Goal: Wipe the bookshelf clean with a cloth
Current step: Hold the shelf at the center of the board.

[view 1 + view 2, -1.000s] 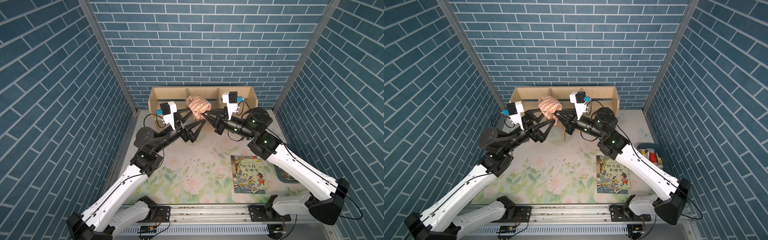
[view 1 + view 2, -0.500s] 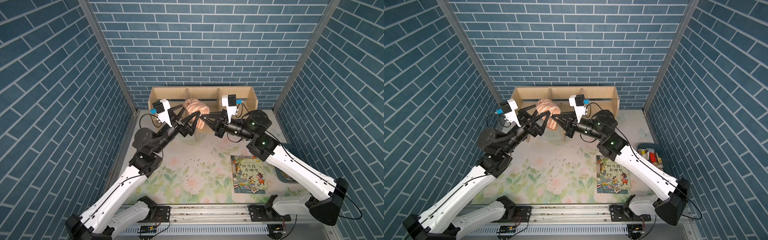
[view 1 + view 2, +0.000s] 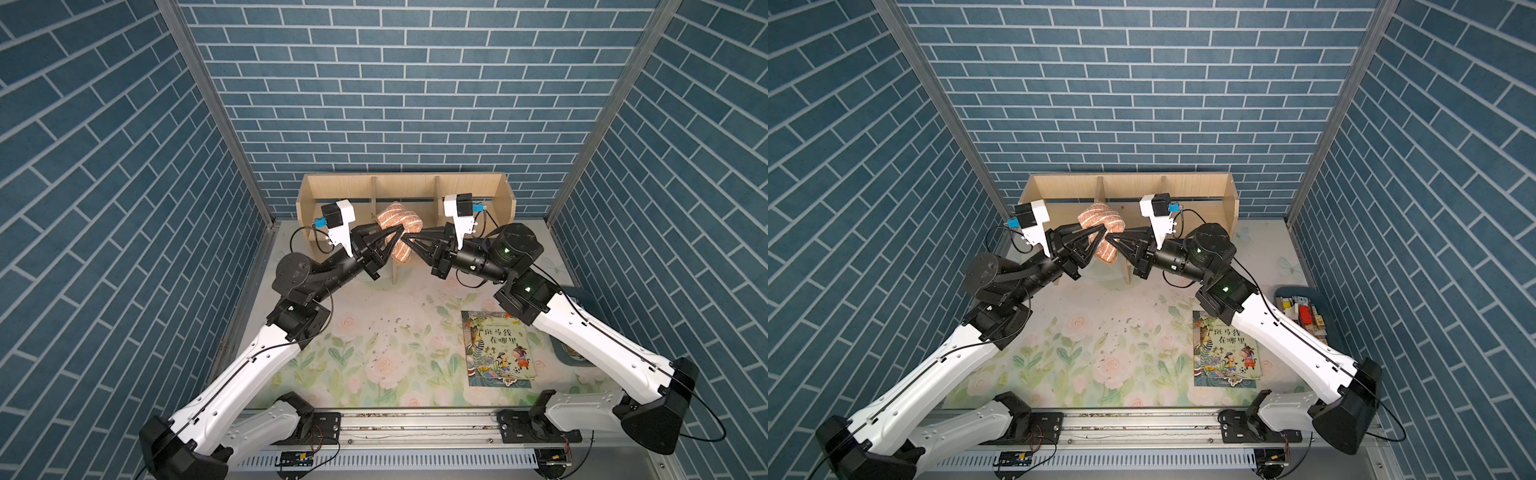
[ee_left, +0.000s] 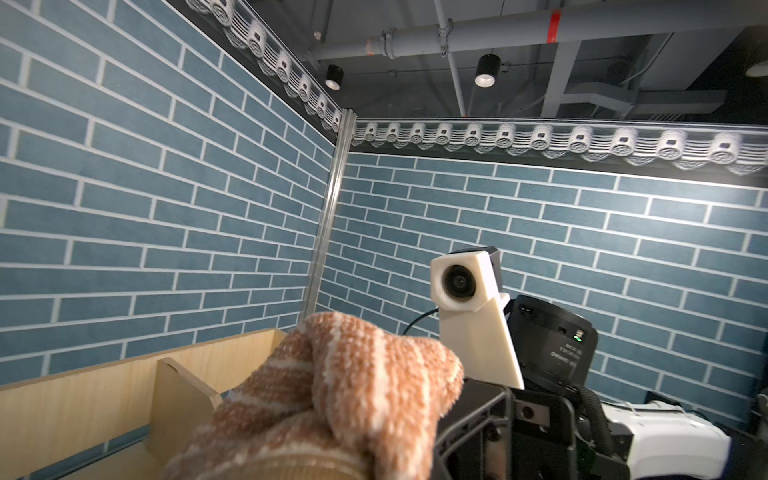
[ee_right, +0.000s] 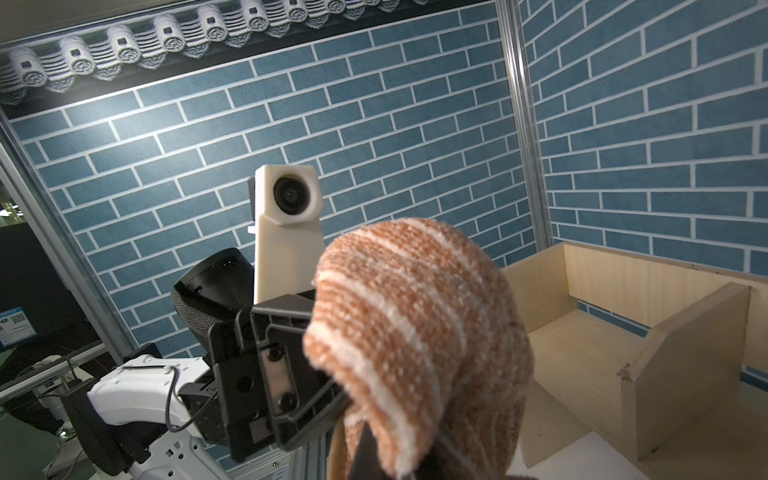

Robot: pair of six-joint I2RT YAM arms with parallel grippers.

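The pale-wood bookshelf [image 3: 405, 186] [image 3: 1129, 183] stands against the back wall. In front of its middle compartment the tan-and-cream striped cloth [image 3: 398, 219] [image 3: 1100, 218] hangs bunched in the air. My left gripper [image 3: 400, 237] [image 3: 1101, 235] comes in from the left and is shut on the cloth. My right gripper [image 3: 411, 239] [image 3: 1111, 240] comes in from the right and is also shut on it, tip to tip with the left. In both wrist views the cloth [image 4: 332, 374] [image 5: 415, 316] drapes over the fingertips and hides them; the bookshelf [image 4: 83, 399] [image 5: 623, 291] lies behind it.
A colourful picture book [image 3: 498, 349] lies on the floral mat at the right. Dark crumbs [image 3: 395, 332] are scattered mid-mat. A blue tray [image 3: 1283, 293] with small items sits by the right wall. Brick walls enclose three sides.
My left gripper, open a second ago, stayed at about the same height and closed on the cloth. The right gripper kept hold of the cloth and shifted slightly.
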